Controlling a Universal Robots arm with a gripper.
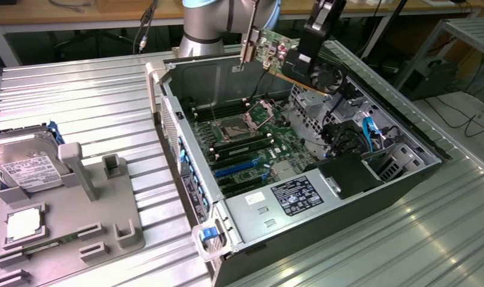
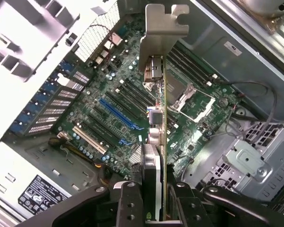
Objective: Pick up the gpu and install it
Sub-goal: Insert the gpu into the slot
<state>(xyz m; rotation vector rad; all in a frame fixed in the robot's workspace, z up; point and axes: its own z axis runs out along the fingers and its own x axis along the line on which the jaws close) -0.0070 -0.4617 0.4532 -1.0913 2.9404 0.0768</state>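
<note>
Gpu (image 1: pixel 270 51) (image 2: pixel 155 118): held aloft, tilted, above the open computer case (image 1: pixel 206 75), over its motherboard (image 1: pixel 250 143) (image 2: pixel 113 109); silver bracket end toward the exterior view's left. Pincer (image 1: pixel 303 67) (image 2: pixel 155 201): partly closed, clamped on the card's fan end. Hard drive (image 1: pixel 22 164): on the bench (image 1: pixel 90 101), well apart.
</note>
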